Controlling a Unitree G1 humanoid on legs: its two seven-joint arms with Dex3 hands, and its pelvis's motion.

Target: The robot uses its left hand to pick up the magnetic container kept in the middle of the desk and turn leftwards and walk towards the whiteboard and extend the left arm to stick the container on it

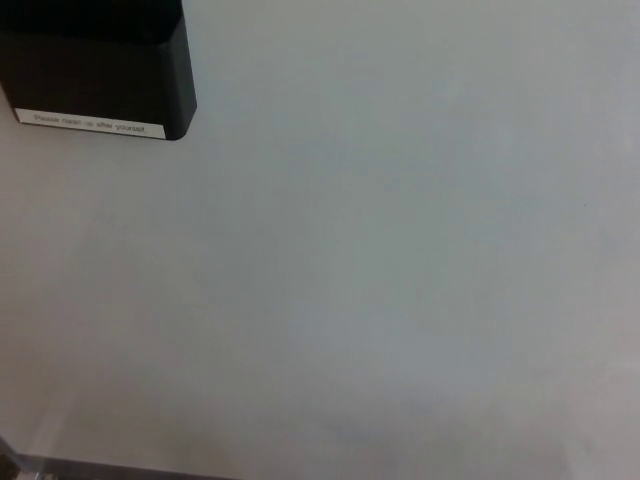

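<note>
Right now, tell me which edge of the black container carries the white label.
The bottom edge. The white label runs along the foot of the black container, upper left in the head view; its other visible faces are plain black.

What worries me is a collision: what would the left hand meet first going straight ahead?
The left hand is not in view, so its line cannot be judged. Only the white desk and the black container, upper left, show.

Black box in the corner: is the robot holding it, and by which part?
Cannot be told. No hand shows; the black container on the white desk is cut off by the picture's top edge, where a grip could hide.
</note>
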